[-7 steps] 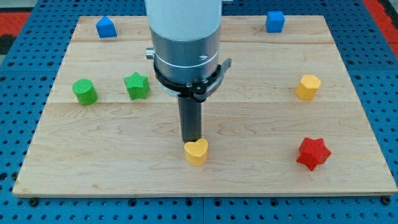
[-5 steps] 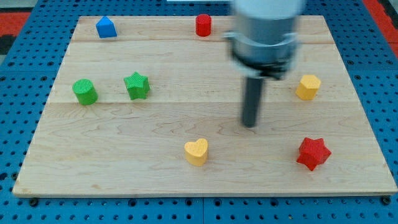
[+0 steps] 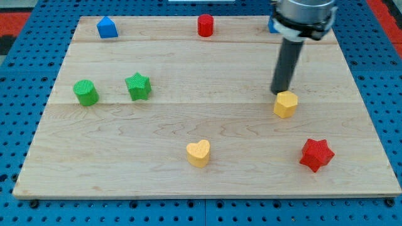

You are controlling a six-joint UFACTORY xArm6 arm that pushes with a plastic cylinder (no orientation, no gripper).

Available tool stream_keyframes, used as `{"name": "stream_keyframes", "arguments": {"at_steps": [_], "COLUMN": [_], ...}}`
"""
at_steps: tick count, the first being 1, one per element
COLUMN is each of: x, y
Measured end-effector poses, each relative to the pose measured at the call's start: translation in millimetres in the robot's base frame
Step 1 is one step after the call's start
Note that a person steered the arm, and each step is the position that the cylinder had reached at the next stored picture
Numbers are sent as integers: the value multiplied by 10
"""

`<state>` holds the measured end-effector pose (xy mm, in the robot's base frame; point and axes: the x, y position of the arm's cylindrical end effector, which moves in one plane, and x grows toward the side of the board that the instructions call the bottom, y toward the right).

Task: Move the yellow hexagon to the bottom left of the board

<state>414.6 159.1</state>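
The yellow hexagon [image 3: 286, 104] lies on the wooden board [image 3: 157, 169], right of centre. My tip [image 3: 279, 93] stands just above it in the view, touching or almost touching its upper left edge. The dark rod rises from there toward the view's top right.
A yellow heart [image 3: 198, 152] lies at the bottom middle. A red star [image 3: 316, 154] lies at the bottom right. A green star [image 3: 138, 86] and a green cylinder [image 3: 85, 92] lie at the left. A blue block [image 3: 107, 27] and a red cylinder [image 3: 205, 25] lie along the top; another blue block [image 3: 272, 26] is partly hidden by the arm.
My tip moved from the yellow heart up and to the right, to the yellow hexagon. The hexagon has shifted left and down from its place near the right edge.
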Motion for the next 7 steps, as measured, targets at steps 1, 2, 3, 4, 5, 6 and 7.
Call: {"name": "stream_keyframes", "arguments": {"at_steps": [1, 2, 3, 4, 5, 6, 7], "x": [148, 370, 398, 345, 326, 454, 610], "y": [122, -350, -1337, -775, -381, 262, 140]}}
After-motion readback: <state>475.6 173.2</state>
